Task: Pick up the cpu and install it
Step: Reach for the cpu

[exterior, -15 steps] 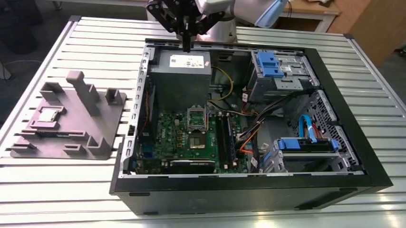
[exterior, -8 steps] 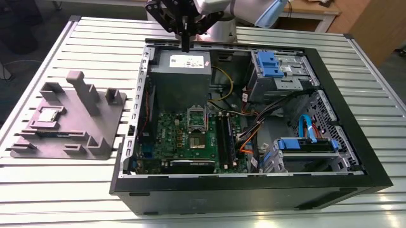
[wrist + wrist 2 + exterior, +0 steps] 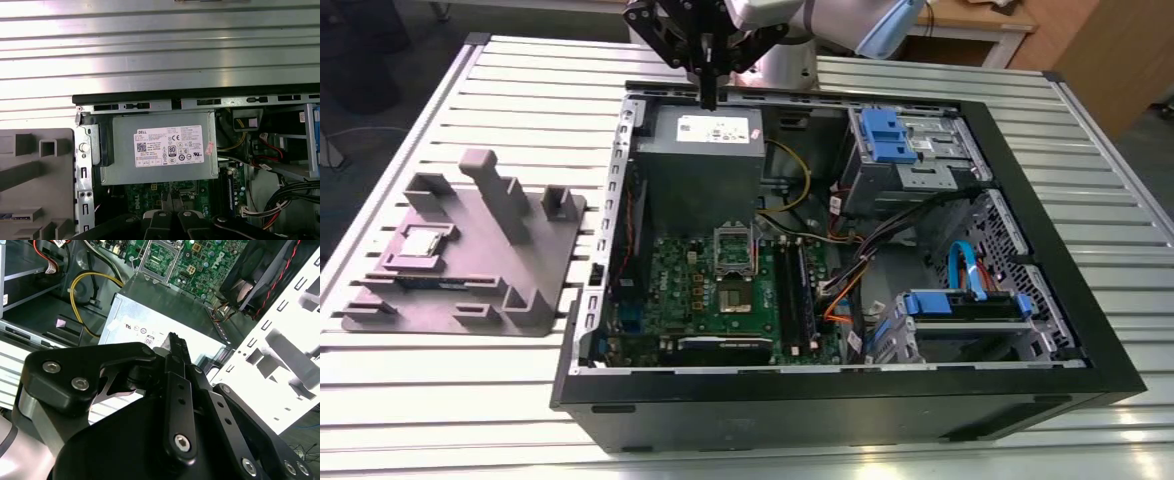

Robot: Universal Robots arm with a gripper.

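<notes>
The cpu (image 3: 426, 240) is a small pale square chip lying in a pocket of the grey plastic tray (image 3: 520, 290), on the table at the exterior view's left. My gripper (image 3: 708, 98) hangs far from it, above the far edge of the open computer case, over the grey power supply (image 3: 700, 135). Its black fingers look pressed together with nothing between them in the second wrist view (image 3: 173, 338). On the green motherboard (image 3: 680, 290), the socket (image 3: 735, 285) stands with its metal frame lifted. The first wrist view has the power supply (image 3: 160, 150) under the fingers (image 3: 169, 212).
The black computer case (image 3: 854, 400) lies open on a slatted metal table (image 3: 440, 400). Inside are blue drive cages (image 3: 897, 140), bundled cables (image 3: 854, 250), a yellow cable (image 3: 80, 285) and a fan (image 3: 250, 280). The tray has one tall upright post (image 3: 494, 190).
</notes>
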